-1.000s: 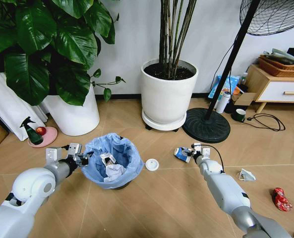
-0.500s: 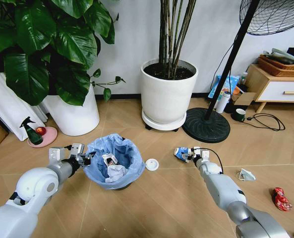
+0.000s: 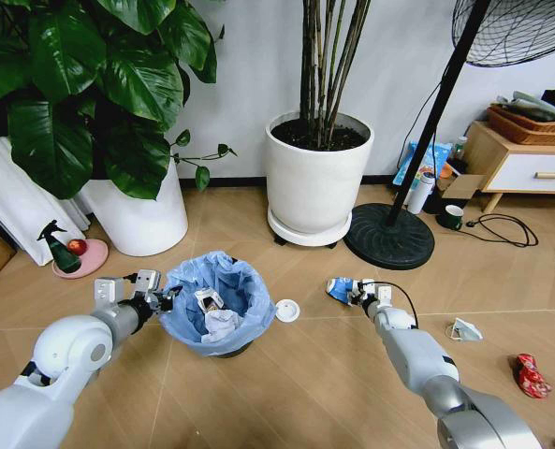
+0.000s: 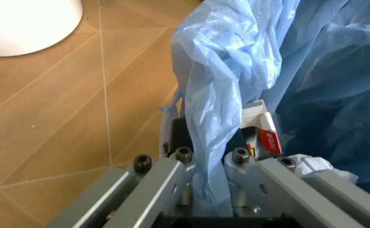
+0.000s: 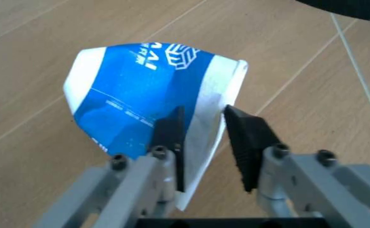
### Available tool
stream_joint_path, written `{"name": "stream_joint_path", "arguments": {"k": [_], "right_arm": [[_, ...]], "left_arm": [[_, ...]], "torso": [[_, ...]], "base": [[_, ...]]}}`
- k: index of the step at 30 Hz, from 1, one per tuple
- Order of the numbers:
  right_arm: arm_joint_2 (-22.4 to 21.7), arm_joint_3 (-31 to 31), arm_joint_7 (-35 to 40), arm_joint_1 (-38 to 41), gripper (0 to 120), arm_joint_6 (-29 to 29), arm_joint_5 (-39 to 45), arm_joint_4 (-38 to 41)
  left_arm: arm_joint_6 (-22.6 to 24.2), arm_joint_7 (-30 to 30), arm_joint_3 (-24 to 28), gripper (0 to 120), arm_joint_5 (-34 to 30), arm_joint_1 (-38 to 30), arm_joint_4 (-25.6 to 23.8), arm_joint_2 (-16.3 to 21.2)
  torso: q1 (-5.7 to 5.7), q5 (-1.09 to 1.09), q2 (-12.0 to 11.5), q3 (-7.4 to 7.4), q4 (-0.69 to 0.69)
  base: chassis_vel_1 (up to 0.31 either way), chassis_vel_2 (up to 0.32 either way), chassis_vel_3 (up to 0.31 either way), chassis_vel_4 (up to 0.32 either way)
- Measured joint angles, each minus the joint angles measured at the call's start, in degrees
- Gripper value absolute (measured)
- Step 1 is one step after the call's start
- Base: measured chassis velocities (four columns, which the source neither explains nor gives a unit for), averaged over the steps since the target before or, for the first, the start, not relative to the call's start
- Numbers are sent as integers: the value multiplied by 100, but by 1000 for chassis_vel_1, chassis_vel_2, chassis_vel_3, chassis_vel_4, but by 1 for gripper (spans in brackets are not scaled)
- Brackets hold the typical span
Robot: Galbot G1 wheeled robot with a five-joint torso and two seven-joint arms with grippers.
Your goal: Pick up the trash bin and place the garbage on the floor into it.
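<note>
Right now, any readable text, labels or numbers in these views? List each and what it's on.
Nothing reads in full.
Blue-and-white wrapper, between the right gripper's closing fingers: white printed characters along one edge, partly cut off, not legible.
Red-and-white carton inside the trash bin, whose bag the left gripper pinches: small white marks on the red panel, too blurred to read.
Blue pack by the fan base: print too small to read.

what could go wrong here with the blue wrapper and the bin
The right claw is closing on only the thin edge of the blue wrapper, so it could slip out on the way over. The left claw grips the trash bin mainly through its crinkled bag; the liner might tear or slide. The white lid lies close beside the bin and could get knocked.
</note>
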Motion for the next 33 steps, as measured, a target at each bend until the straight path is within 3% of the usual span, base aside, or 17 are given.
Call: {"name": "stream_joint_path", "arguments": {"k": [7, 22, 33], "right_arm": [[-3, 41, -5, -5, 0, 21, -16, -6], [-76, 129, 3, -163, 0, 21, -7, 302], [-609, -394, 23, -725, 0, -227, 788, 1863]], "left_arm": [[0, 1, -2, 0, 0, -3, -1, 5], [0, 12, -120, 0, -1, 73, -2, 29], [0, 50, -219, 0, 0, 81, 96, 44]], "torso": [[0, 0, 0, 0, 1], [0, 1, 0, 0, 1], [0, 0, 0, 0, 0]], "base": [[0, 0, 0, 0], [0, 0, 0, 0], [0, 0, 0, 0]]}}
